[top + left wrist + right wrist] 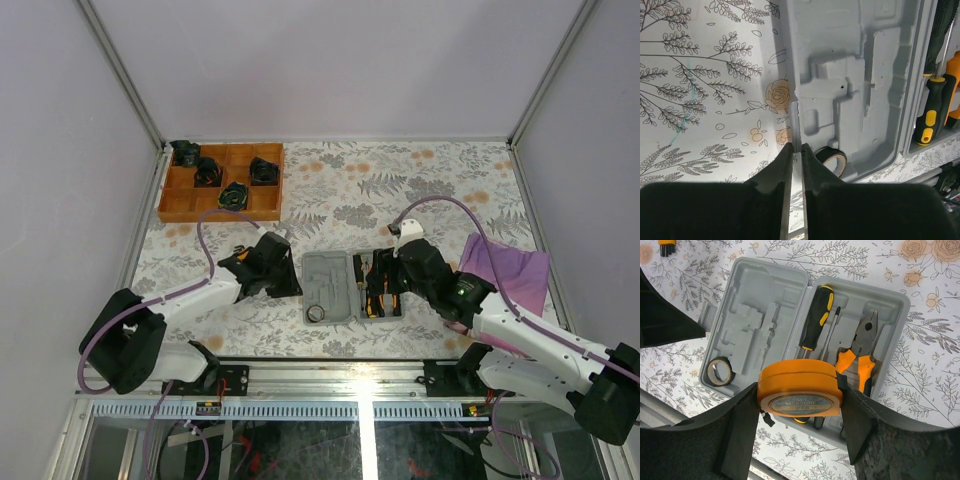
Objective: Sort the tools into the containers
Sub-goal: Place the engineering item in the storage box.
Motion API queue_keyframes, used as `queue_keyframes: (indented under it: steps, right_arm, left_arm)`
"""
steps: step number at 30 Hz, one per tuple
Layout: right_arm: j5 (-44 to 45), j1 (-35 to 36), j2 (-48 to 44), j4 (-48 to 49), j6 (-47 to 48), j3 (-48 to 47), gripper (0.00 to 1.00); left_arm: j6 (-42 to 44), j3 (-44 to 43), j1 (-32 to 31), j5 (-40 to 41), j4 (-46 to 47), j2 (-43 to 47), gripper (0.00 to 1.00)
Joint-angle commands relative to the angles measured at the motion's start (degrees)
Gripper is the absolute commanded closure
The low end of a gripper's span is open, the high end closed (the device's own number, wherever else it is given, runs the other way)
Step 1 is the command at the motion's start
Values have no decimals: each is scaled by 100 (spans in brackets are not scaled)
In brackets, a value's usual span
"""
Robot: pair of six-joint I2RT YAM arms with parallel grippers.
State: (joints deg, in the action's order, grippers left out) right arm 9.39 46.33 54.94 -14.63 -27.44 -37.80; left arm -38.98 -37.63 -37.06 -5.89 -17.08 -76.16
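The grey case (330, 285) lies open mid-table. Its right half holds orange-handled pliers (860, 347), a thick black-and-yellow screwdriver (816, 315) and a slim screwdriver (830, 335). A black tape roll (720, 371) sits in the near corner of the left half. My right gripper (800, 395) is shut on the round orange tape measure (800, 390) and holds it above the case's near right part. My left gripper (796, 147) is closed by the left rim of the case (850, 50), beside the roll (832, 159). The thin black keys lie to the left of the case.
An orange wooden tray (170, 210) with several black items stands at the far left. A purple cloth (510, 270) lies to the right of the case. The metal frame rail runs along the table's near edge.
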Motion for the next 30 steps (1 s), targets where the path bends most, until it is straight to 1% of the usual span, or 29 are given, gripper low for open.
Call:
queue_keyframes:
  steps: [1,7,11,15,17,19,23,26,28,30]
  right_arm:
    - [50,-40,-65,84,6,-306,95]
    - [122,-38,-24,64,-172,-278,95]
    - [268,-40,104,55,-252,-292,96]
    - [363,-37,293,-171,-302,-462,96]
    - [366,-36,354,-242,-325,-507,96]
    - [341,-41,385,-257,-348,-517,97]
    - [300,-36,380,-298,-354,-543,97]
    - [300,-38,384,-297,-368,-531,97]
    - [276,-38,409,-275,-382,-535,97]
    - [247,-36,453,-252,-406,-541,97]
  left_arm:
    - [-294,191,22,-240,584,22,99]
    - [-835,433,-65,-64,664,392,100]
    - [-1376,546,-447,229,731,666,100]
    - [-1893,622,-901,514,802,826,100]
    - [-2040,638,-1144,671,798,915,100]
    - [-2096,664,-1242,787,740,1043,99]
    - [-2121,723,-1252,1145,451,1366,81]
    - [-1958,645,-1250,1346,192,1505,68]
    - [-1846,571,-1244,1466,9,1538,63]
    - [-1748,532,-1228,1502,-62,1527,59]
